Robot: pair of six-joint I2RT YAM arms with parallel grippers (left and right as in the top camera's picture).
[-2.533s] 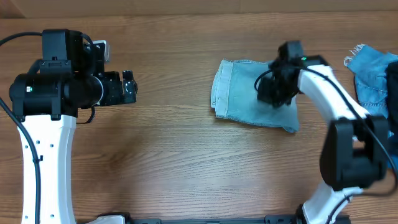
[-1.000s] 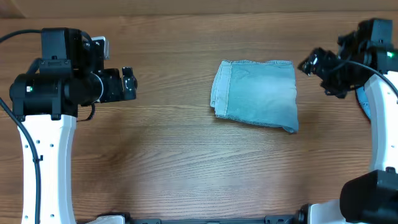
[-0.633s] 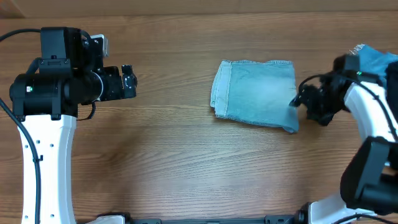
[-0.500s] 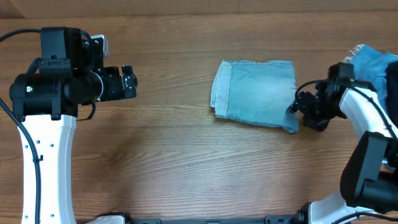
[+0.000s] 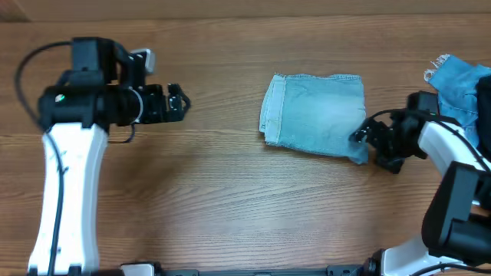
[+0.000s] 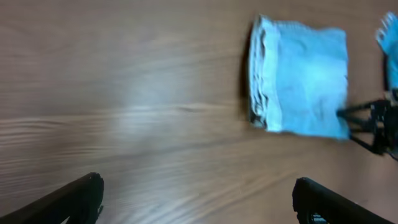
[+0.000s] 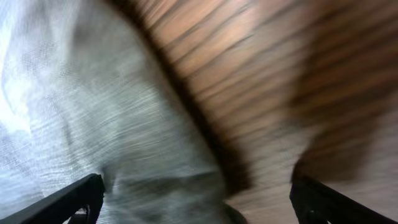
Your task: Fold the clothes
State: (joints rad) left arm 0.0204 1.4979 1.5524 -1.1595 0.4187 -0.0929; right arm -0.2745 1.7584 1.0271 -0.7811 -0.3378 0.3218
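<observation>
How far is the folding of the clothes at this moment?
Done, it seems: the pale denim garment lies folded into a compact rectangle on the table. In hand: the right gripper, jaws open, is at its near right corner, with cloth between the fingers but apparently not pinched. The left gripper is open over bare wood. Left: the medium-blue garment at the right edge looks unfolded.

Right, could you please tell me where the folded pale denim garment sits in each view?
Overhead: the folded pale denim garment lies right of centre.
Left wrist: it is in the upper right.
Right wrist: it is a blurred close-up filling the left side.
Shared landmark: the right gripper sits at the garment's lower right corner in the overhead and left wrist views.
</observation>
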